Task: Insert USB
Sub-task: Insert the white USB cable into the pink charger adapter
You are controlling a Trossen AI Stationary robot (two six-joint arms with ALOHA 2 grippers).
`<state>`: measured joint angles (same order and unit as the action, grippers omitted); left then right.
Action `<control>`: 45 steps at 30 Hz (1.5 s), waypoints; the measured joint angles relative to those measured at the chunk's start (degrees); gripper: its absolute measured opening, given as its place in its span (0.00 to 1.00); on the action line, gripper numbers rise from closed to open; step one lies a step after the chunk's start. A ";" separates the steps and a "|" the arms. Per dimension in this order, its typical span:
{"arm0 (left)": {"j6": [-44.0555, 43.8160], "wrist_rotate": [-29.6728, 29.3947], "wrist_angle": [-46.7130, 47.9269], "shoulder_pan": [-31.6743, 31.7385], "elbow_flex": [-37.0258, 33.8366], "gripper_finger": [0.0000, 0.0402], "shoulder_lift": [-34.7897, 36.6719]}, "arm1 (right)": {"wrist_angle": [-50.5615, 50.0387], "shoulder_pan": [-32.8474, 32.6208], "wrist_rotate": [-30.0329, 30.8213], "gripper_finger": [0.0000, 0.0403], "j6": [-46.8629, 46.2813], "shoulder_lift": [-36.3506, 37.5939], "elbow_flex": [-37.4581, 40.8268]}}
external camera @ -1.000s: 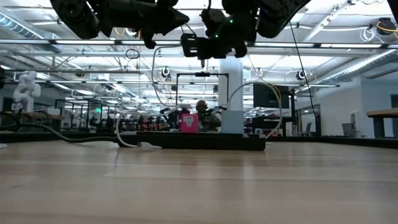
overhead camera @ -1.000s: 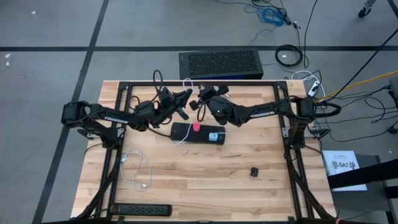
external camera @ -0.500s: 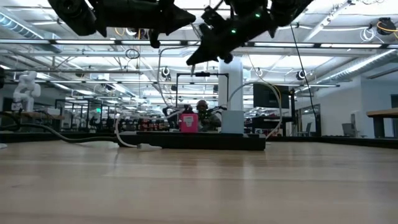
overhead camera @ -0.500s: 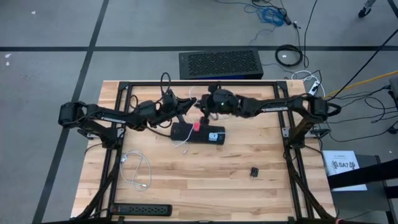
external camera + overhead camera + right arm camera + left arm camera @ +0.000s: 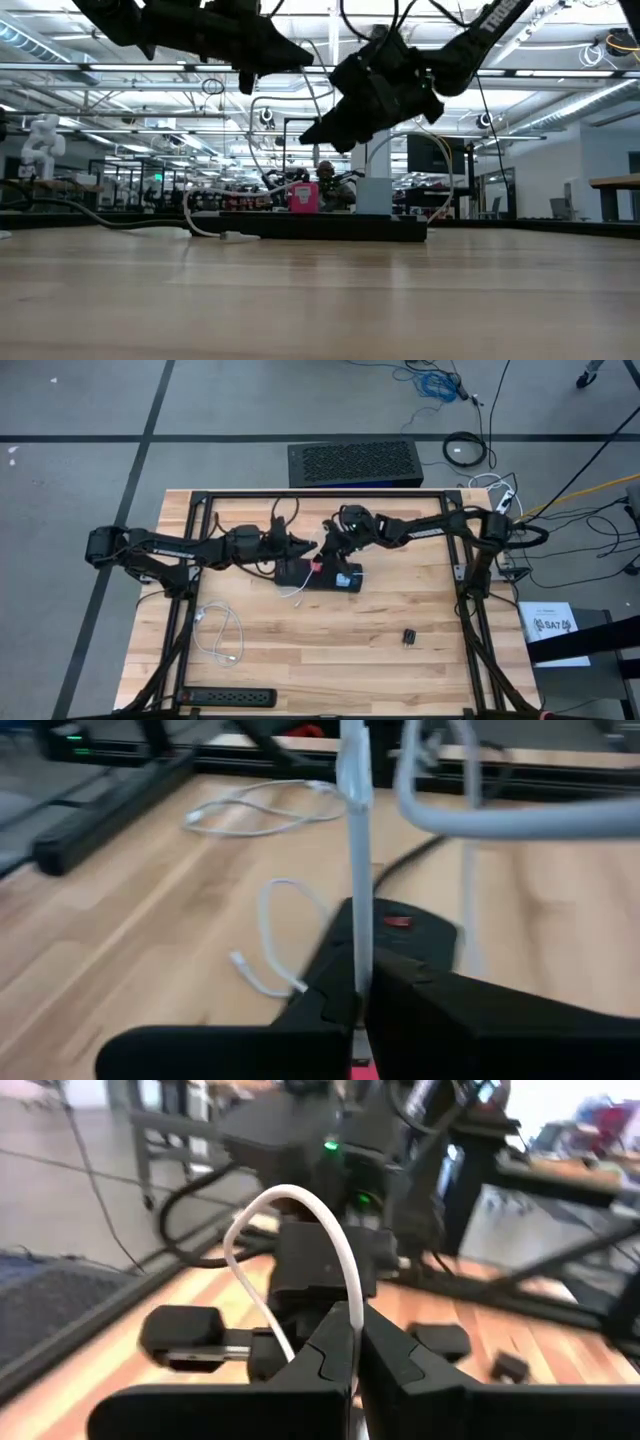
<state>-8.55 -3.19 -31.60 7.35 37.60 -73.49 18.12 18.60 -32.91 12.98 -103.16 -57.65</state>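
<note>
Both the left gripper [image 5: 303, 546] and right gripper [image 5: 330, 546] pinch the white cable [image 5: 300, 1240] above the black hub [image 5: 320, 574]; it could slip or miss its port.

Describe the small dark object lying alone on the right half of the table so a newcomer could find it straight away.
Start at the wooden table seen from above and find the long black power strip at its middle. Move toward the near right part of the tabletop to the small dark adapter. It lies by itself on bare wood, with no cable attached.
</note>
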 joint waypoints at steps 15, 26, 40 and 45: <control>2.85 -1.60 15.56 1.07 -0.09 0.02 11.78 | 3.51 0.32 -2.46 0.00 -4.73 -2.38 -1.38; 1.52 -3.55 12.10 1.11 0.22 0.02 11.26 | -10.70 -1.08 9.43 0.22 -7.18 -2.99 -8.52; 1.87 -4.89 11.35 1.03 0.13 0.02 11.12 | -33.61 -3.32 23.93 0.41 0.57 5.00 -16.18; 1.55 -5.30 11.39 1.05 0.11 0.02 11.10 | -39.53 -5.27 34.57 0.40 -1.10 12.91 -13.80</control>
<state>-7.01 -8.49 -20.21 8.40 37.72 -62.39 -21.41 13.33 1.66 11.88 -90.25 -71.45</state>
